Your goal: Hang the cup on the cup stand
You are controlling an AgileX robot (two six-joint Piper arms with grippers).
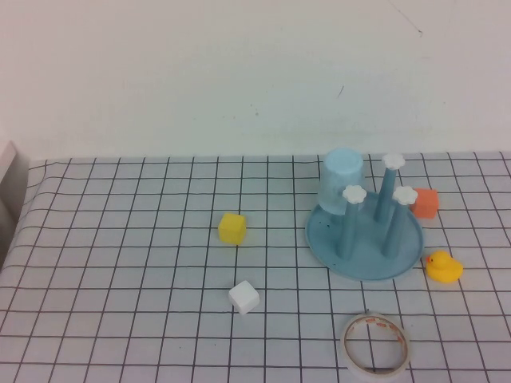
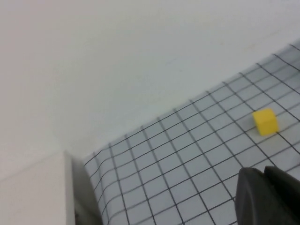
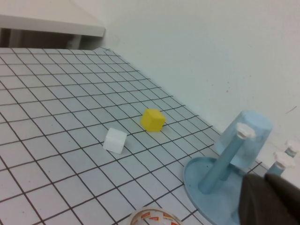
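In the high view the cup point(image 1: 343, 180) sat upside down over the rear-left peg of the cup stand point(image 1: 365, 254), its closed base facing up and its body leaning slightly, in the right half of the frame just above centre. The stand's round dish rested on the gridded desk point(image 1: 120, 263). Three other pegs stood bare, each topped with a white flower cap point(image 1: 354, 193).

An orange cube point(image 1: 425, 203) lay just beside the stand's right rear edge, partly hidden by a peg. A yellow rubber duck point(image 1: 443, 267) sat just right of the dish's front edge. A tape ring point(image 1: 376, 344) lay flat near the lower edge of the frame, below the stand. A yellow cube point(image 1: 232, 228) sat left of the stand near the frame's centre, with a white cube point(image 1: 243, 297) below it, well apart from the dish.

Neither arm showed in the high view. The left claw point(image 2: 268, 194) appeared as a dark shape in the lower right corner of the left wrist view, clenched and grasping nothing, raised over the desk with the yellow cube off beyond it. The right claw point(image 3: 269, 199) filled the lower right corner of the right wrist view, also clenched and empty, near the stand, with the capped cup just beyond it.
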